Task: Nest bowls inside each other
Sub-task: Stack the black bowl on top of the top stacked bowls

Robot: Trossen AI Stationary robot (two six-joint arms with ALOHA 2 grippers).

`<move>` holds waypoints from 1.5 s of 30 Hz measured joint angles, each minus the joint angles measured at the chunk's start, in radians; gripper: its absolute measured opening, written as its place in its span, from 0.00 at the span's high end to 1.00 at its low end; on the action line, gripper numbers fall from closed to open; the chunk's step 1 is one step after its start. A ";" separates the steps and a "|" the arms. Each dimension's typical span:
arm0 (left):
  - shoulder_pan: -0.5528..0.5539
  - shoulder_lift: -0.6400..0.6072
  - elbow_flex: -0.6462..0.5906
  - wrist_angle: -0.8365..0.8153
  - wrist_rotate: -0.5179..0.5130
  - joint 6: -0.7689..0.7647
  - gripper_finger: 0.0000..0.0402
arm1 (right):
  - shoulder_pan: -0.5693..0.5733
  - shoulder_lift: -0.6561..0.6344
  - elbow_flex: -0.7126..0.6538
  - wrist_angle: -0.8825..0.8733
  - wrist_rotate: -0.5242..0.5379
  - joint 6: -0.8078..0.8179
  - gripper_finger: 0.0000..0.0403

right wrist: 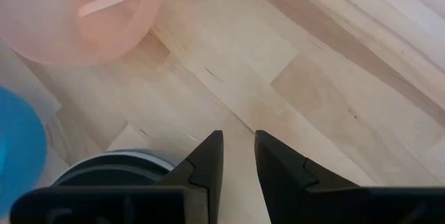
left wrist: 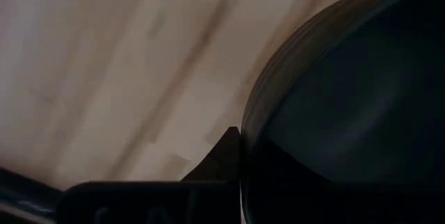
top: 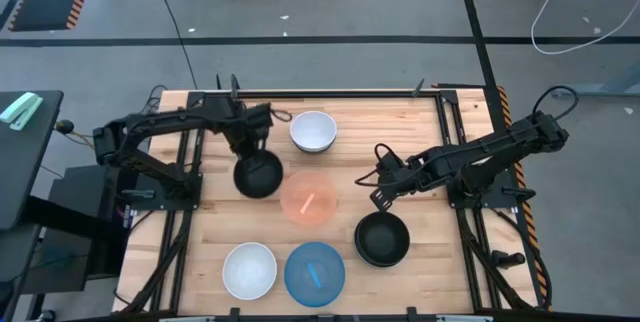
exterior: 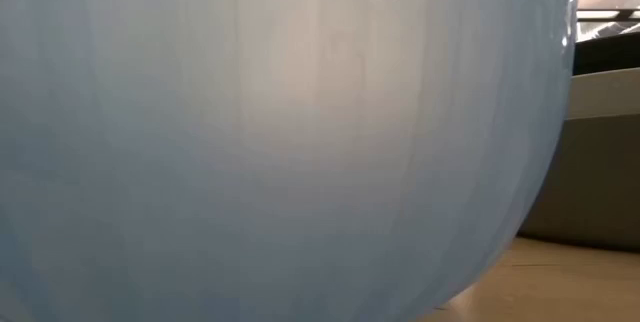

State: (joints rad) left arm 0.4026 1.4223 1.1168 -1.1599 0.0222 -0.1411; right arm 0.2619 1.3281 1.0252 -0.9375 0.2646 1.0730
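Bowls sit in three loose rows on the wooden table (top: pixel 420 132), seen from above. Nearest the front edge are a white bowl (top: pixel 249 270) and, just beside it, a blue bowl (top: pixel 314 273) with a pale strip lying inside; the blue one also fills almost the whole low view (exterior: pixel 280 132), so close to that camera that little else shows. A step farther in, toward the right side, a black bowl (top: pixel 381 239) rests alone, and the right wrist view shows a light rim under its dark edge (right wrist: pixel 115 165), though what lies beneath cannot be made out. The right gripper (top: pixel 381 194) hovers just behind this bowl over bare wood, its two fingers (right wrist: pixel 208 158) parted by a narrow gap and holding nothing. In the middle of the table is the translucent salmon-pink bowl (top: pixel 308 196), also with a pale strip inside. Held in the air to its left is a second black bowl (top: pixel 258 174), and the left gripper (top: pixel 250 151) has closed on this bowl's far rim; the left wrist view shows one finger (left wrist: pixel 221 156) pressed against the outside of the dark wall (left wrist: pixel 348 106). Farthest back stands another white bowl (top: pixel 313 131), just beside the left gripper and apart from the pink one.
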 joint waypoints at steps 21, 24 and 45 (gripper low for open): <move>0.191 0.359 0.769 -0.138 -0.020 0.282 0.97 | -0.030 0.000 0.000 -0.001 0.000 -0.022 0.77; 0.191 0.468 0.901 -0.204 -0.018 0.319 0.97 | -0.031 0.000 0.000 -0.002 0.000 -0.022 0.77; 0.231 0.793 1.207 -0.324 0.162 0.459 0.97 | -0.030 0.000 0.000 -0.002 0.000 -0.028 0.77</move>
State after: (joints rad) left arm 0.6339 2.2156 2.3241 -1.4841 0.1845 0.3183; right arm 0.2317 1.3281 1.0252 -0.9394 0.2646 1.0450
